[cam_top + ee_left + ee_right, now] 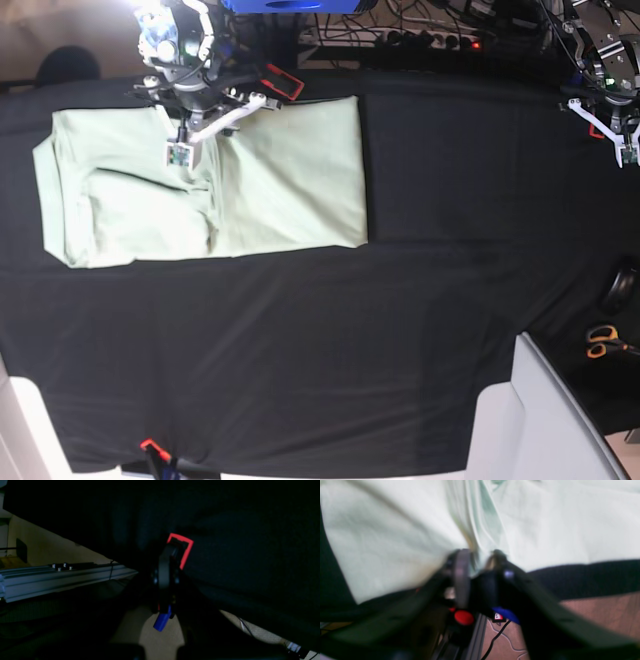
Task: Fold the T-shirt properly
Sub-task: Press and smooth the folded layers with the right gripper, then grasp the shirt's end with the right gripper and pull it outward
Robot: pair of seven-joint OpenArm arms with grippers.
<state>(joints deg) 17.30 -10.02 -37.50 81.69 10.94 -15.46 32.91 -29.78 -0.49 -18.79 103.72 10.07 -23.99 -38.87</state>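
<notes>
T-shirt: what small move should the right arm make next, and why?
Probably move the right pincer over the T-shirt and lower it for the next grasp: its jaws stand apart, well above the back edge, so the cloth seems released. The left pincer is shut, far away.

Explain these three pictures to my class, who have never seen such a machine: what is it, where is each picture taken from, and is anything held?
It is a robot with two arms. The base view looks down on a table under a black cloth. On it lies a pale green T-shirt, partly folded. The other two pictures come from cameras on the wrists. The right gripper is moving above the shirt's back edge, its jaws apart and holding nothing. The left gripper waits off to the side, shut and empty, above the black cloth.
</notes>
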